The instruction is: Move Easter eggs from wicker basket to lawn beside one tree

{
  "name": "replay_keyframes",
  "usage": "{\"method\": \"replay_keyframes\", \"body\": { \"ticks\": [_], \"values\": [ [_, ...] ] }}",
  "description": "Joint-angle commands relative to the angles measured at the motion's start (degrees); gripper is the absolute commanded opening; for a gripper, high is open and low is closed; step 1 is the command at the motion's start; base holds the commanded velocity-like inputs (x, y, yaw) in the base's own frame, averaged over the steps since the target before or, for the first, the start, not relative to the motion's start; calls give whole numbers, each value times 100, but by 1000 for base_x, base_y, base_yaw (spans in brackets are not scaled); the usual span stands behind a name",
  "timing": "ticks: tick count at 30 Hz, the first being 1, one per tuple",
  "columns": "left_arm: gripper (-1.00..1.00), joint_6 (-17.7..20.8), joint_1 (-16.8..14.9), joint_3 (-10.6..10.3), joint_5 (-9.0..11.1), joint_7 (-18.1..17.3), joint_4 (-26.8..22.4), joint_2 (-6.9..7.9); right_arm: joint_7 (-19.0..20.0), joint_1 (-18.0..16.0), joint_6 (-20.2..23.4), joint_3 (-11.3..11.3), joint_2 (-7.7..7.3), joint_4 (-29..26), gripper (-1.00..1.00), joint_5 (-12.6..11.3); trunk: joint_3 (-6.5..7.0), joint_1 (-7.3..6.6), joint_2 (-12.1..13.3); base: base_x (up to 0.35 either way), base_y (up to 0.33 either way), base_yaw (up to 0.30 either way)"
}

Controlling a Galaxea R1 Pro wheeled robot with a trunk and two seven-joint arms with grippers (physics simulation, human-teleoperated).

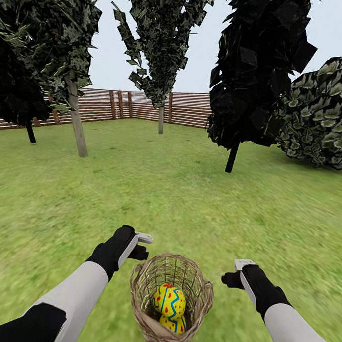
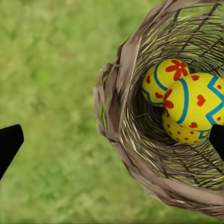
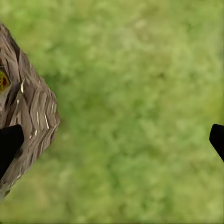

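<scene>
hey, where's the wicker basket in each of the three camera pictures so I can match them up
Head view: wicker basket at bottom centre, between the two arms.
Left wrist view: it takes up the right side, with its open mouth showing.
Right wrist view: only its outer wall, at the left edge.
Shared landmark: the yellow eggs inside it; a sliver shows in the right wrist view.

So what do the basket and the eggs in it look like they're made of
The wicker basket looks like woven wicker or dried reed: brown, matte strands in an open weave, frayed at the rim. The Easter eggs look hard and smooth, maybe painted plastic or wood: even yellow surfaces with crisp blue bands and red marks. The render leaves the exact material open.
</scene>
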Motion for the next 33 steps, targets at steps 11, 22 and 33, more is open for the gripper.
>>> {"method": "replay_keyframes", "body": {
  "ticks": [11, 22, 33],
  "values": [
    [100, 22, -3, -20, 40, 33, -5, 2, 36, -2, 28, -292, 4, -10, 100, 61, 33, 0, -3, 94, 0, -211],
    [100, 84, 0, -588, 30, 45, 66, 36, 19, -2, 36, -338, 47, 40, 100, 64, 42, 0, -3, 2, 0, -55],
    [100, 59, 0, -1088, 46, 17, 57, 59, 26, -2, 37, -338, 47, 43, 100, 61, 42, 0, -3, 0, 0, 0]
  ]
}}
